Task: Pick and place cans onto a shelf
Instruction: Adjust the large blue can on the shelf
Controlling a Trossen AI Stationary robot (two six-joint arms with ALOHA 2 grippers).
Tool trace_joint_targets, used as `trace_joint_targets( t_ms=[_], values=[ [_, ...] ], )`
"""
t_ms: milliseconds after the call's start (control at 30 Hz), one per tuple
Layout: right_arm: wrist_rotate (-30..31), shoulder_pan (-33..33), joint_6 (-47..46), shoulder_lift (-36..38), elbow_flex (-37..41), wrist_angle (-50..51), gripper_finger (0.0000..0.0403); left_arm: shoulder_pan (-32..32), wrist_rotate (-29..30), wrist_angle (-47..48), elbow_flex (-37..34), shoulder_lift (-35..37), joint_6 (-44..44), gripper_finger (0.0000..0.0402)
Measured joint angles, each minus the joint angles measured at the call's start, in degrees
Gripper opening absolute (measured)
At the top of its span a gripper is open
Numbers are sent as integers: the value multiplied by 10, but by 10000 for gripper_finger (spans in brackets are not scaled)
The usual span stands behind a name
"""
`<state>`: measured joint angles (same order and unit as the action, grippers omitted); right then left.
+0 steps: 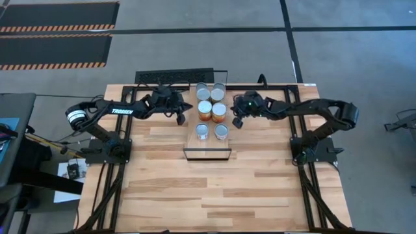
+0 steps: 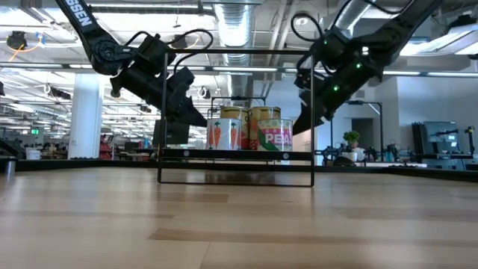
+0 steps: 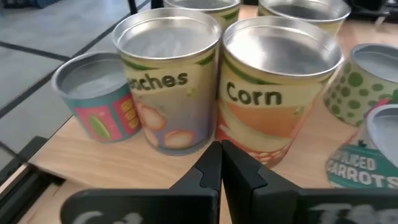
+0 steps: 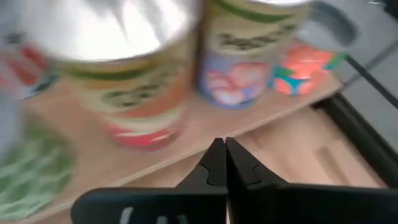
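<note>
From above, eight cans (image 1: 211,110) stood in two rows on the shelf (image 1: 207,153), the left gripper (image 1: 181,119) and right gripper (image 1: 236,121) flanking them. Above the table, both hung just beside the cans (image 2: 250,128). Each wrist view showed fingers (image 3: 219,167) pinched together, holding nothing.

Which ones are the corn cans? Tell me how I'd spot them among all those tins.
Find the narrow black-framed shelf in the middle of the big wooden table, between the two arms. Eight cans stand on it in four pairs; the corn cans are the second pair from the front, with the peaches cans behind them. Their orange labels reading "Corn" set them apart from the paler peaches label.
</note>
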<state>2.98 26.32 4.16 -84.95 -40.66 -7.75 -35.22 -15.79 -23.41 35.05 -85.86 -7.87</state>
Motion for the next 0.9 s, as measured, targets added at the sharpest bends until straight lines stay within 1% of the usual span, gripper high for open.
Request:
trace_joint_targets(
  t_ms=[267,500,600,800,900],
  values=[
    [-1,-43,-1,3,0,-23,4,0,-4,-3,0,0,0,0],
    [-2,-42,-9,1,0,-52,4,0,-4,-5,0,0,1,0],
    [-16,-42,-9,1,0,-61,4,0,-4,-5,0,0,1,0],
    [-16,-39,-6,2,0,-60,5,0,-4,-3,0,0,0,0],
    [-16,-36,2,18,0,-41,6,0,-13,-5,-6,0,-2,0]
  ],
)
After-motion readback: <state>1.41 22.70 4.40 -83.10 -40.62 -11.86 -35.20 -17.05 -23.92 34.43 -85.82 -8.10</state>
